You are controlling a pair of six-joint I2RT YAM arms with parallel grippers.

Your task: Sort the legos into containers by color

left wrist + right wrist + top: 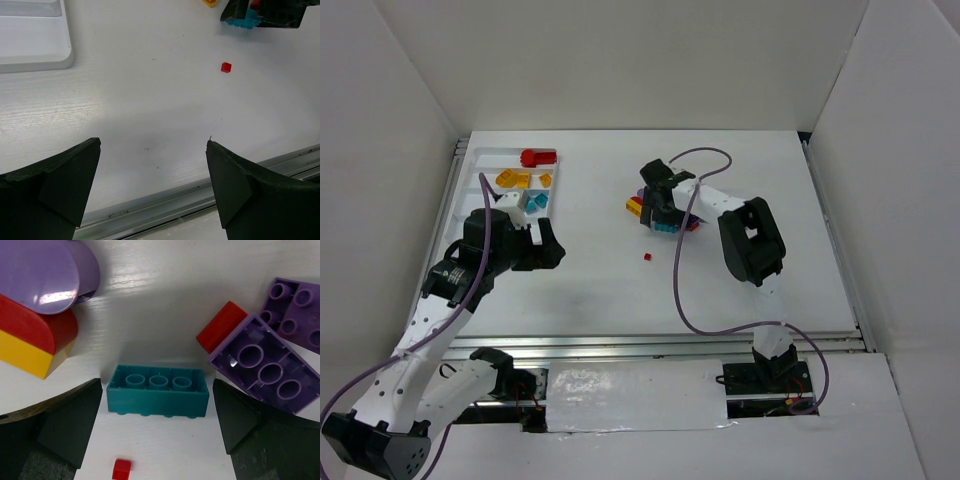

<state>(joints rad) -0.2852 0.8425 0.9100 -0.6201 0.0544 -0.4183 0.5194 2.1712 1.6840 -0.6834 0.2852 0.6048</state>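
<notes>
The white tray [478, 163] at the back left holds a red lego [537, 157], orange-yellow legos [513, 180] and teal legos [535, 202] in separate compartments. My right gripper [665, 215] hangs open over the loose pile mid-table. An upside-down teal brick [157, 392] lies between its fingers [157, 384], narrowly apart from both. Beside it lie purple bricks [267, 372], a red brick [220, 325], a red-and-yellow rounded brick [35, 340] and a purple rounded one [45, 270]. My left gripper [548, 245] is open and holds nothing [153, 141], near the tray's front end.
A tiny red piece [647, 257] lies alone in front of the pile [121, 469] [226, 67]. The tray's near corner [35, 55] shows in the left wrist view. A metal rail [660, 345] runs along the table's near edge. White walls enclose the table.
</notes>
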